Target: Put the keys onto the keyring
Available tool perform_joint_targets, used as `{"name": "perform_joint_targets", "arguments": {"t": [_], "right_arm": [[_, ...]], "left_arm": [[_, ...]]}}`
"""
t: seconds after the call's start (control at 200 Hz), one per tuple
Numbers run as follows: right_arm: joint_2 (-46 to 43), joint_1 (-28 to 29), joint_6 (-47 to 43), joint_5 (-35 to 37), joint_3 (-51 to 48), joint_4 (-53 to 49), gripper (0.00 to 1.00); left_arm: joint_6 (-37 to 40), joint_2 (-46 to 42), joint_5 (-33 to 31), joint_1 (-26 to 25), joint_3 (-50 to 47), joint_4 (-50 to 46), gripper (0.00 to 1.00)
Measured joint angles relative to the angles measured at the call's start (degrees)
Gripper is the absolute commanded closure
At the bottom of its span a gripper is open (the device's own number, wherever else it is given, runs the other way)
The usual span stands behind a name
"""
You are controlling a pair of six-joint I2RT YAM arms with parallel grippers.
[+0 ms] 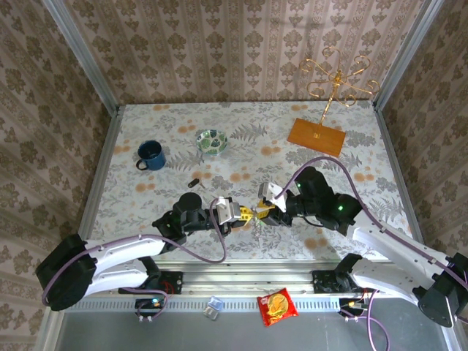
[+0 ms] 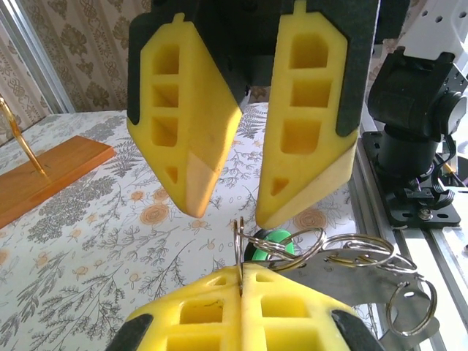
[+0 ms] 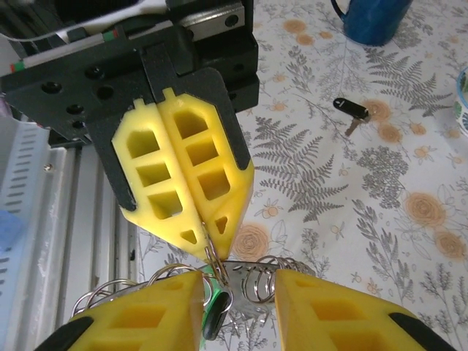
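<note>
The left claw (image 3: pixel 207 245), pinched shut on the thin grey metal keyring (image 2: pixel 351 252), should hold steady while the part-open right claw (image 2: pixel 230 212) takes the green-headed key (image 2: pixel 274 240) squarely.

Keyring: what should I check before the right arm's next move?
1. Left gripper shut on the keyring: ok.
2. Right gripper open, jaws either side of the rings: ok.
3. Green key at the rings; whether it is threaded on: cannot tell.
4. Black key on the keyring: not ok, it lies on the table, apart from both grippers.
5. Mug and bowl away from the grippers: ok.
</note>
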Motion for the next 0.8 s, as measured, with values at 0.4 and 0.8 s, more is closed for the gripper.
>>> {"name": "perform_joint_targets", "arguments": {"t": [0.4,0.8], "right_arm": [[2.5,-1.1,1.5,-5.7,0.0,1.3,0.84],[3.3,-1.4,-1.9,-7.0,0.4,-0.7,1.0]], "left_arm": [[0.0,0.5,1.2,0.0,0.0,1.1,1.0],[0.1,0.5,0.0,0.1,-0.4,0.6,0.84]]}}
